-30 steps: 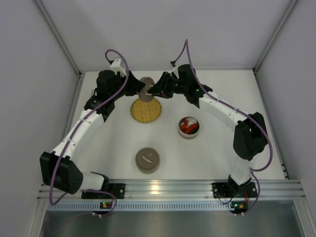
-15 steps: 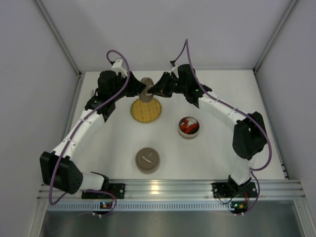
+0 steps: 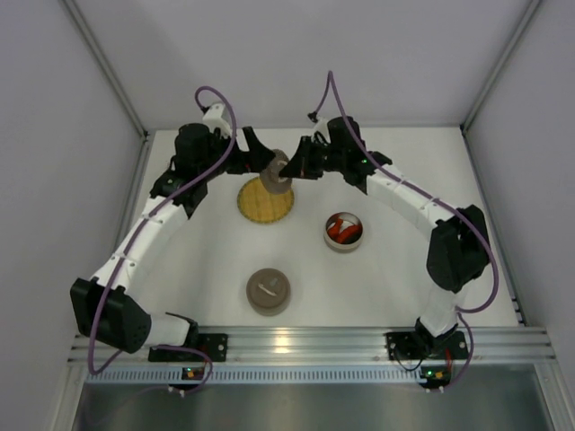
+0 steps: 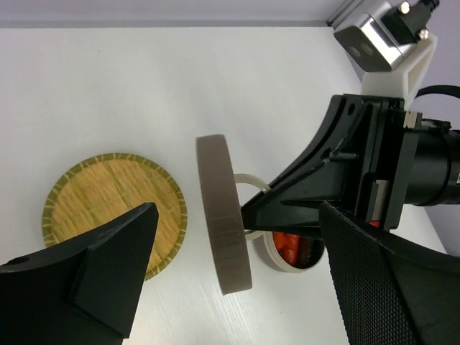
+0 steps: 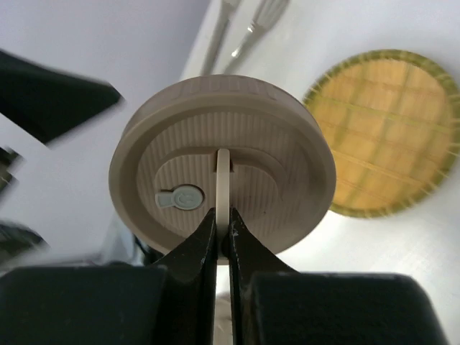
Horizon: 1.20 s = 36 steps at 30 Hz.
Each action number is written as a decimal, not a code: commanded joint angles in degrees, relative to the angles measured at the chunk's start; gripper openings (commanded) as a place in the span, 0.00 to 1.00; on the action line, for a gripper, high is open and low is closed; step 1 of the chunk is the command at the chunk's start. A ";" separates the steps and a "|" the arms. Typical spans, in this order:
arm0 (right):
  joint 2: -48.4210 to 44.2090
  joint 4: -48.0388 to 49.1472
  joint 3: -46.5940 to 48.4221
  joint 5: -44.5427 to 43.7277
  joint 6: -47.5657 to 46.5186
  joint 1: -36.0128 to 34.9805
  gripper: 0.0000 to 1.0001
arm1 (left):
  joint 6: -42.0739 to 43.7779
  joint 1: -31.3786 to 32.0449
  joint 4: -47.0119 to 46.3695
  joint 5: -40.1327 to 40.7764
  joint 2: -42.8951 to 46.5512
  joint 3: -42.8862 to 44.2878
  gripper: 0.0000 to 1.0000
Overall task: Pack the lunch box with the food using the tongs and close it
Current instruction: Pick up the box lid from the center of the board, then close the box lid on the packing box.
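Observation:
My right gripper (image 5: 223, 241) is shut on the thin loop handle (image 5: 223, 180) of a round brown lid (image 5: 287, 165), holding it on edge in the air above the back rim of the woven plate (image 3: 266, 202). My left gripper (image 4: 237, 287) stands open around the lid (image 4: 223, 215) without touching it. The round cream lunch box (image 3: 344, 249) sits right of the plate with red-orange food (image 3: 340, 229) in it; the left wrist view shows the food (image 4: 287, 244) behind the lid. The silver tongs (image 5: 219, 36) lie on the table beyond the lid.
A second round brown piece (image 3: 269, 291) with a pale handle sits near the front middle of the table. The yellow plate (image 4: 108, 208) carries nothing. White walls close the table at the back and both sides.
My left gripper has opened and let go of the lid. My right gripper has shut on the lid's handle, and the lid has shifted a little towards the plate.

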<state>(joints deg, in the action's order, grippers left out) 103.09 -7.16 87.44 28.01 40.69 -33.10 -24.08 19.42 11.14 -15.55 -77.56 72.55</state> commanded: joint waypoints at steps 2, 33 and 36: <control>-7.19 -18.11 8.85 2.31 -27.59 5.32 0.00 | 6.48 -3.85 5.46 -3.75 2.59 6.72 0.98; -0.17 -79.15 10.30 -15.35 -125.15 2.70 0.00 | 10.37 -29.26 10.40 -46.76 -1.37 -0.04 0.98; 1.94 -79.06 10.03 -15.00 -125.33 2.17 0.00 | 10.54 -29.18 9.87 -46.68 -1.54 -0.48 0.98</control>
<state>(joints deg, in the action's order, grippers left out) 103.79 -75.00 97.89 11.88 -81.47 -29.45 -14.59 -9.50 25.26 -59.81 -79.29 72.47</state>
